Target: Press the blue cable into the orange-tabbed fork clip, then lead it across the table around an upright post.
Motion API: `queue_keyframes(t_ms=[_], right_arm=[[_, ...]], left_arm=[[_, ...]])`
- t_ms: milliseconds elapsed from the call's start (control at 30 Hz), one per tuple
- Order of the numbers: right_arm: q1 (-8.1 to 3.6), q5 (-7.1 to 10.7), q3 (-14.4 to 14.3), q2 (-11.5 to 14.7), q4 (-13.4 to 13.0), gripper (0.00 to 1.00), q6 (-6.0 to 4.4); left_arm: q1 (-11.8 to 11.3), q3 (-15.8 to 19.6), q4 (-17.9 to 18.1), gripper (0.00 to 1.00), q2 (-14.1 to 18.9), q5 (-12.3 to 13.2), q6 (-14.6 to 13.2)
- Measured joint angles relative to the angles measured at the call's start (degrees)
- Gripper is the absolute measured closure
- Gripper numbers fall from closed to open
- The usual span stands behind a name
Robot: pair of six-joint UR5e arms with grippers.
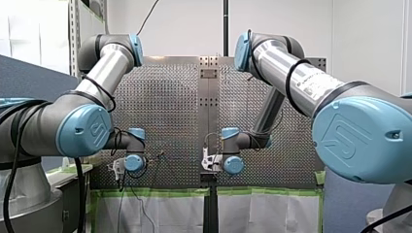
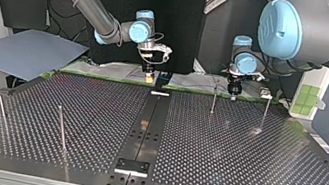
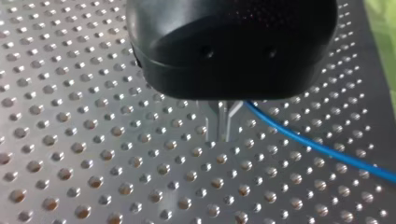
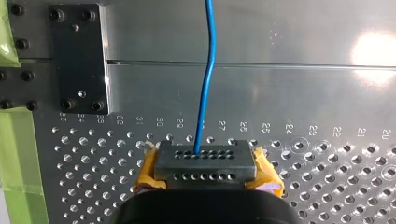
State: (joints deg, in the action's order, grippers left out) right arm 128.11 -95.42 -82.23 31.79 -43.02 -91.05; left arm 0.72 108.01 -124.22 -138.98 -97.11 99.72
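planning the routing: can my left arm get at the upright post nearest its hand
Probably yes: in the top view the post stands just beside my left hand, with nothing standing between them.

Arms: two are seen, my left arm (image 2: 315, 26) and my right arm (image 2: 90, 6).
Tools: two are counted, my left tool (image 3: 224, 128) and my right tool (image 4: 203, 163).
Cable: one blue cable (image 4: 208, 70) is seen.
Posts: four upright posts (image 2: 62, 127) are counted on one worktop (image 2: 243, 156).
Plates: two black plates (image 2: 132, 166) are made out.
Sheet: one grey sheet (image 2: 27, 52) is seen.
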Motion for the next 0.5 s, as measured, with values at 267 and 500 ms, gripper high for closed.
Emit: queue_keyframes(t_ms=[267, 500], right_arm=[[0.00, 0.06, -0.01, -0.06, 0.03, 1.00, 0.03], [-0.05, 0.13, -0.01, -0.09, 0.03, 1.00, 0.07]], left_arm=[[-0.27, 0.06, -1.44, 0.00, 0.00, 0.71, -0.68], [-0.32, 1.25, -1.98, 0.00, 0.05, 0.49, -0.29]])
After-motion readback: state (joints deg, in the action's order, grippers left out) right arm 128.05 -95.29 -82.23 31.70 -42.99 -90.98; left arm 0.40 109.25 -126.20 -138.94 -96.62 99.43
